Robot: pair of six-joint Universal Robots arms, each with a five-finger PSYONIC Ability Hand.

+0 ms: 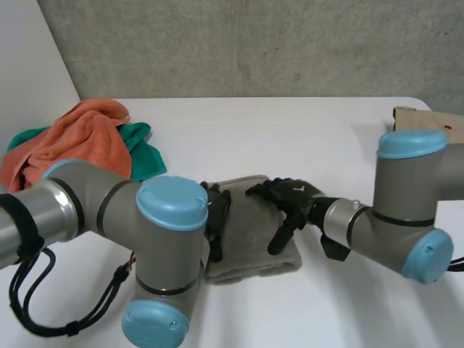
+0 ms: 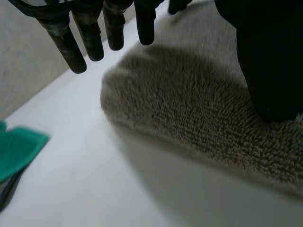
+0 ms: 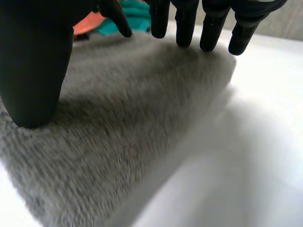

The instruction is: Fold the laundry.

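Folded grey terry towel (image 1: pixel 250 232) lies flat on white worktop (image 1: pixel 312 138), between the two arms. Left hand (image 1: pixel 217 217) sits at the towel's left edge, partly hidden by the left arm's elbow. In the left wrist view the left hand (image 2: pixel 71 45) has its fingers (image 2: pixel 144 26) straight and slightly spread, hanging just over the towel's (image 2: pixel 189 109) rounded corner, with the thumb tip down on the towel surface; nothing is pinched. Right hand (image 1: pixel 290 197) is over the towel's right half. In the right wrist view the right hand (image 3: pixel 33 61) has straight, side-by-side fingers (image 3: pixel 184 23) with tips at the towel's (image 3: pixel 118 132) far edge; cannot tell if they touch. Its thumb is planted on the pile and it grips no cloth. Crumpled orange towel (image 1: pixel 76 138) is well apart from the grey towel, off beyond its left side, with green cloth (image 1: pixel 143 148) tucked under it on the nearer side. Green cloth (image 2: pixel 16 151) also lies beyond the left hand's fingertips. Folded khaki cloth (image 1: pixel 428 119) sits far beyond the towel's right side, at the worktop edge.
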